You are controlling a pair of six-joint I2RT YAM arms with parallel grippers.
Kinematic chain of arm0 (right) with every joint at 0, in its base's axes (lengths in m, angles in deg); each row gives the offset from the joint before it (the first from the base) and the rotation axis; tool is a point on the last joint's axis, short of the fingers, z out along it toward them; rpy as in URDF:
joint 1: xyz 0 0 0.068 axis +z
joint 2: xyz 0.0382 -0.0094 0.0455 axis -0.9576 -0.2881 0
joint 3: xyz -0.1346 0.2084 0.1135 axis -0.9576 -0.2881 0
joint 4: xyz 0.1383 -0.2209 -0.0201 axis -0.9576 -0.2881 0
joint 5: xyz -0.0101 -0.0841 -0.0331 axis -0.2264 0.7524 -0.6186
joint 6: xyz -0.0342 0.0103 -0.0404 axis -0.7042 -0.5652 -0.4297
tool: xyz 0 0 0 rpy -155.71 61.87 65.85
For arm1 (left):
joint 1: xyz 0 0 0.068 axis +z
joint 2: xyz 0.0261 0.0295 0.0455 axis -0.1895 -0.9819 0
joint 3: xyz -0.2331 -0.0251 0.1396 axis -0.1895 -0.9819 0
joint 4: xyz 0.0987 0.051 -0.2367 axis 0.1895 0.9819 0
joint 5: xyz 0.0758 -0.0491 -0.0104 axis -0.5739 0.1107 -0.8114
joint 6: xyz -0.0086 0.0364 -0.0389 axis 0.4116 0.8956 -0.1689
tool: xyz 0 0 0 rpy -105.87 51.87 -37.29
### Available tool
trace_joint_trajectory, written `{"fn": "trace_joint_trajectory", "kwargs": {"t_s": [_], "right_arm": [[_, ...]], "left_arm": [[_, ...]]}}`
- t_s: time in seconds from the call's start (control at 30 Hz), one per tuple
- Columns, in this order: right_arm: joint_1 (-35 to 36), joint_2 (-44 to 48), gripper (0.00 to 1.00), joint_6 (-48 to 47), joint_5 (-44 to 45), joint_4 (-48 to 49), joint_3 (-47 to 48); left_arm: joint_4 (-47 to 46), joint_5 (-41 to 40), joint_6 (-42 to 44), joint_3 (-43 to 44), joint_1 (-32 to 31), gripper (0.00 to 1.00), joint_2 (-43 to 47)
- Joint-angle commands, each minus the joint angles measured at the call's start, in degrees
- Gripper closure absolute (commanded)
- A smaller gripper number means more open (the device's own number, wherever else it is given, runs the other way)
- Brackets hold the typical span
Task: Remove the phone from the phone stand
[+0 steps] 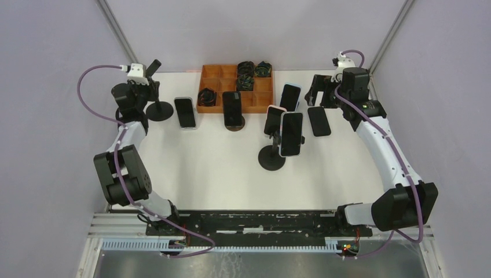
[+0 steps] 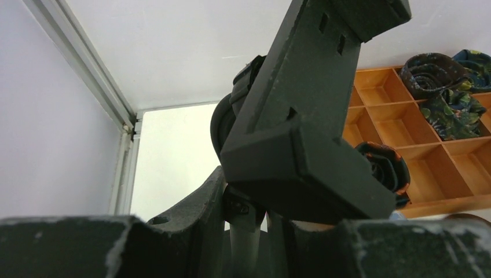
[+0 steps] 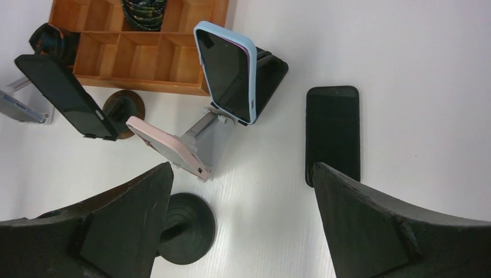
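Note:
An empty black phone stand (image 1: 157, 108) stands at the far left, and its clamp (image 2: 301, 116) fills the left wrist view. My left gripper (image 1: 147, 92) is shut on the stand's pole (image 2: 249, 249). A white-edged phone (image 1: 186, 112) leans on a silver stand just right of that stand. Other phones sit on stands: one on a brown base (image 1: 233, 108), two over a black base (image 1: 291, 134), and one in a light blue case (image 1: 290, 97) (image 3: 226, 72). My right gripper (image 1: 318, 92) (image 3: 243, 174) is open and empty above the table, beside a flat black phone (image 3: 333, 133).
An orange compartment tray (image 1: 263, 98) (image 2: 394, 116) at the back holds rolled ties (image 2: 440, 75). A round black stand base (image 3: 185, 229) lies to the left of my right gripper. A pink phone (image 3: 168, 147) on its stand is just ahead. Frame posts stand at the back corners.

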Motion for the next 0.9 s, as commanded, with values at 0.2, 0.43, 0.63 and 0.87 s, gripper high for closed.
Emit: {"fn": "trace_joint_trajectory", "kwargs": {"t_s": [0.2, 0.43, 0.63, 0.87], "right_arm": [[0.5, 3.0, 0.03, 1.5, -5.6, 5.5, -0.2], [0.5, 3.7, 0.03, 2.5, -8.6, 9.4, -3.6], [0.6, 3.7, 0.03, 3.3, -11.0, 11.3, -4.3], [0.6, 2.8, 0.03, 5.3, -14.7, 13.3, -3.2]], "left_arm": [[-21.7, -5.8, -5.2, 1.9, -2.2, 0.97, -9.0], [-23.7, -7.7, -7.8, 9.0, -2.7, 0.96, -17.5], [-25.7, -9.3, -7.5, 13.4, -2.8, 0.96, -23.5], [-25.3, -5.0, -5.9, 11.0, -2.7, 0.80, -25.2]]}}
